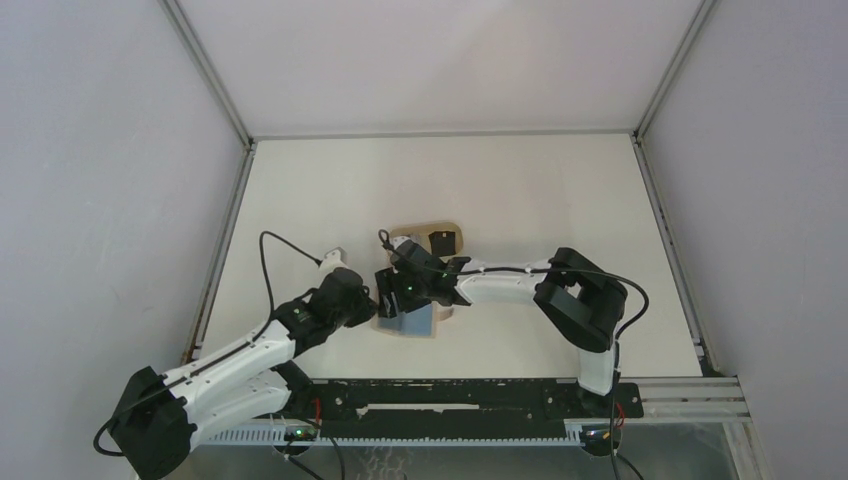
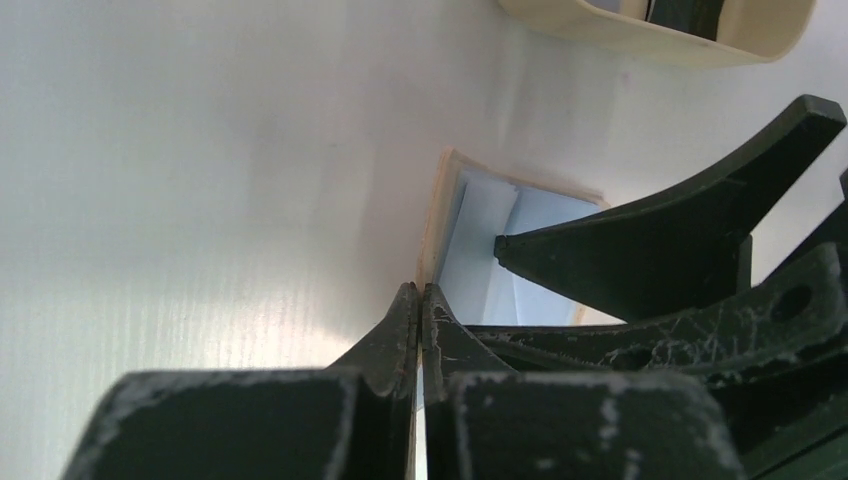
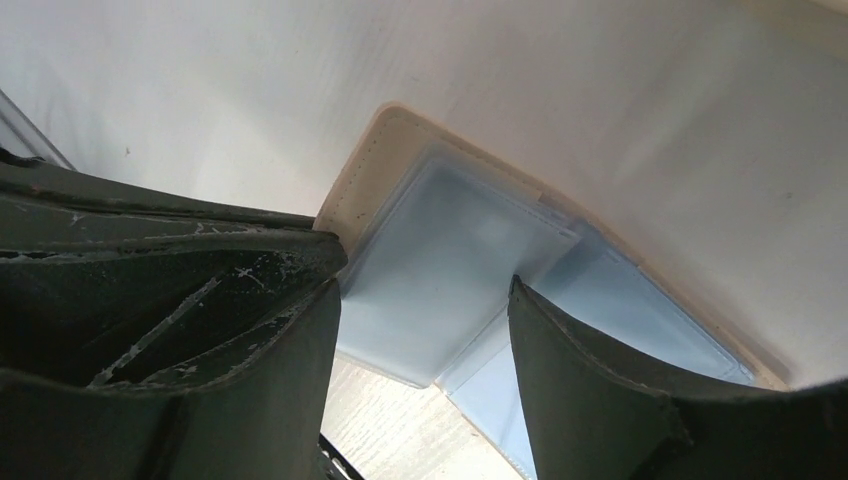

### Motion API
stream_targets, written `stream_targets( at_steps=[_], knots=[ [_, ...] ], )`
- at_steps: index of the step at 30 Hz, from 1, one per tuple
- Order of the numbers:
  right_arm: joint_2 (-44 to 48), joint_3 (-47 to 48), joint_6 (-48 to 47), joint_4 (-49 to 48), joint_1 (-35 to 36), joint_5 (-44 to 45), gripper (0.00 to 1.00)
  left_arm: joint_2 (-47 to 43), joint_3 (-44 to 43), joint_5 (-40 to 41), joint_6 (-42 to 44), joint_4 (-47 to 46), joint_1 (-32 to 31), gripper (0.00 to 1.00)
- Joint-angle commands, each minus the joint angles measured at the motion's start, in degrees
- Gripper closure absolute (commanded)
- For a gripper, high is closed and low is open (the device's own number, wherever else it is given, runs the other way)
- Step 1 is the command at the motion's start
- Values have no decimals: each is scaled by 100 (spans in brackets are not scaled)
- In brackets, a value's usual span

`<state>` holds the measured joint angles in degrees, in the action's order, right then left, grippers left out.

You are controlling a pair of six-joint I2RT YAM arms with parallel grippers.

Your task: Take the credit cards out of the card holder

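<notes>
Right gripper (image 3: 425,285): jaws held apart, nothing clamped, poised over the open small tan fold-over card holder (image 3: 372,165). The holder's pale grey-blue lining is seen between the two dark fingers, with one fingertip (image 2: 503,246) pointed at the lining. Contact cannot be told.

Left gripper (image 2: 420,296): jaws pressed together, tips at the holder's tan edge. Whether that edge is pinched cannot be told.

The holder is laid open on the white desk (image 3: 600,90), between the two grippers.

Counted: one holder. Inside it are overlapping pale blue sheets (image 3: 455,250), thin, smooth and faintly glossy. Their number cannot be told. One black rectangular card (image 1: 444,241) is seen in one beige oval raised-rim tray (image 2: 640,35), just beyond the holder.

A rounded corner and a stitched seam are noted on the holder's edge.
</notes>
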<state>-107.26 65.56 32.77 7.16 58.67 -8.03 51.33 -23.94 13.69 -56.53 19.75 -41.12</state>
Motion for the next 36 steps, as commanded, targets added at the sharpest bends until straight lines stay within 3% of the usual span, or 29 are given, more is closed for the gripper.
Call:
stream_targets(
  at_steps=[1, 22, 36],
  knots=[
    [-126, 367, -280, 191, 261, 497, 29, -101, 71, 2, -145, -205, -29, 100],
    [319, 107, -587, 1110, 339, 1806, 28, -54, 548, 124, -353, -398, -28, 100],
    [1355, -333, -767, 1842, 200, 2254, 25, 180, 836, 102, -402, -779, -27, 100]
  ],
)
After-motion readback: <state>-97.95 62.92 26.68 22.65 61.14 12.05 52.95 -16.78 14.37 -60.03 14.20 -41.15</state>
